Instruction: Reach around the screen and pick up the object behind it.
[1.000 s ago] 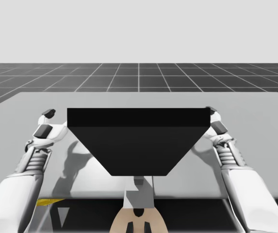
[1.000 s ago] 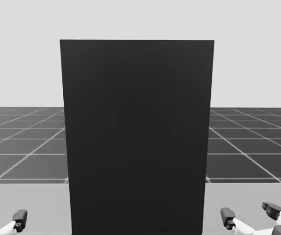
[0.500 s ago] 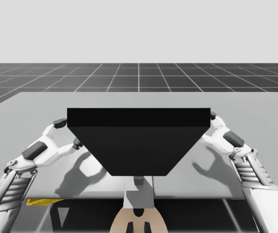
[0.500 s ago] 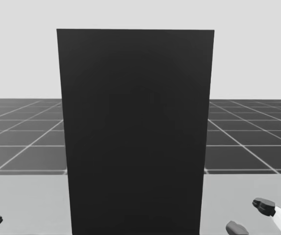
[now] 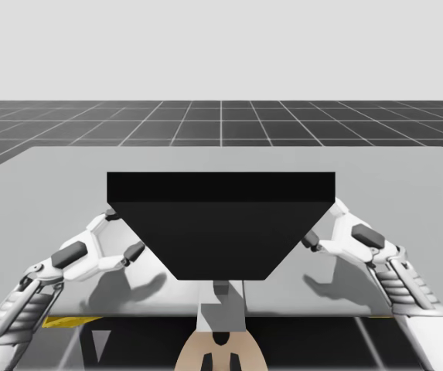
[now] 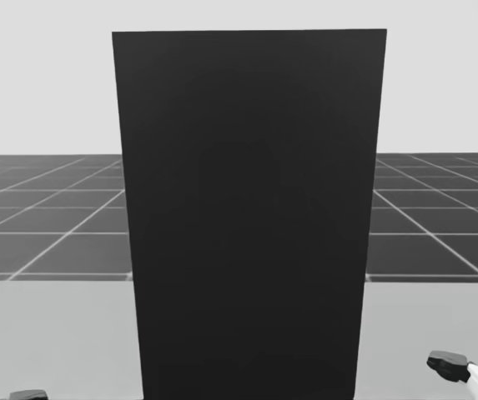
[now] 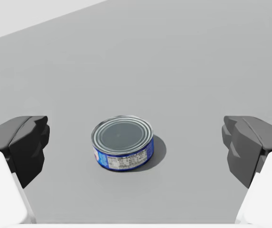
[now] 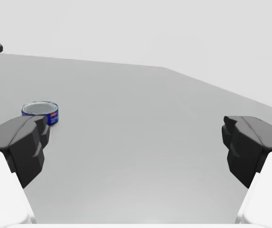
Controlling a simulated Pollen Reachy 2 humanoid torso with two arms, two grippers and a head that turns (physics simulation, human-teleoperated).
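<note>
So the low blue can (image 7: 122, 143) is sitting flat on its base on the grey table (image 5: 407, 166), silver lid facing up, nothing touching it. In the left wrist view it's lying just ahead of my left gripper (image 5: 123, 232), lined up with the gap between the two dark fingers (image 7: 24, 142), and both fingers are standing clear of it. That hand is spread wide and pinching nothing.

From the right wrist view the same can (image 8: 41, 112) is showing up well ahead and off to one side, out past one finger (image 8: 22, 142) rather than between the pair. My right gripper (image 5: 323, 224) is gaping wide too, with only bare table between its fingers.

The tall black screen (image 6: 247, 217) is standing upright mid-table and blocking the head view, so from there I'm not seeing the can at all. In the high view the screen (image 5: 221, 224) is sitting between my two arms, with the left gripper reaching in at its left edge and the right gripper at its right edge, both close beside it.
</note>
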